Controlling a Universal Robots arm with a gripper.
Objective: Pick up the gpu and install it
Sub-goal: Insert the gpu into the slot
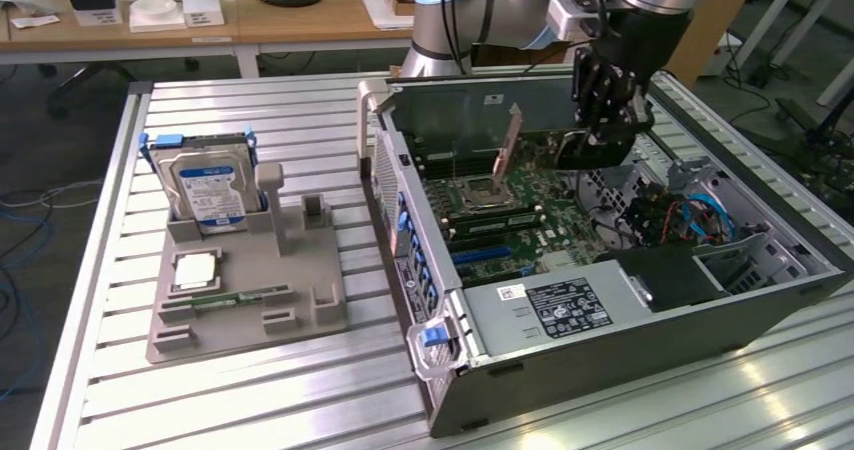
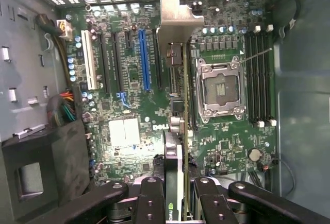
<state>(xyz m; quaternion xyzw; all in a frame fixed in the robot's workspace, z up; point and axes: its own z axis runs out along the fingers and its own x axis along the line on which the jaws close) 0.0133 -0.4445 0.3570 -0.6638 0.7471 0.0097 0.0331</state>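
Note:
The gpu [image 2: 184, 105] is seen edge-on in the wrist view, a thin dark card with a silvery end bracket [image 2: 178, 18]. My gripper [image 2: 178, 203] is shut on its near end, with one black finger [image 2: 149, 198] on each side. The card hangs over the green motherboard [image 2: 129, 95], between the black expansion slots and the cpu socket [image 2: 221, 87]; a blue slot [image 2: 144, 59] lies a little to the side. In the exterior view my gripper [image 1: 603, 130] reaches down into the open computer case [image 1: 441, 270], holding the gpu [image 1: 581, 155] just above the board.
On the exterior view's left a grey fixture [image 1: 240, 310] holds a blue-labelled hard drive [image 1: 207, 185], a processor chip [image 1: 196, 270] and a memory stick [image 1: 240, 295]. Inside the case are the power supply [image 1: 561, 305], cables [image 1: 681, 220] and a black shroud [image 2: 46, 167].

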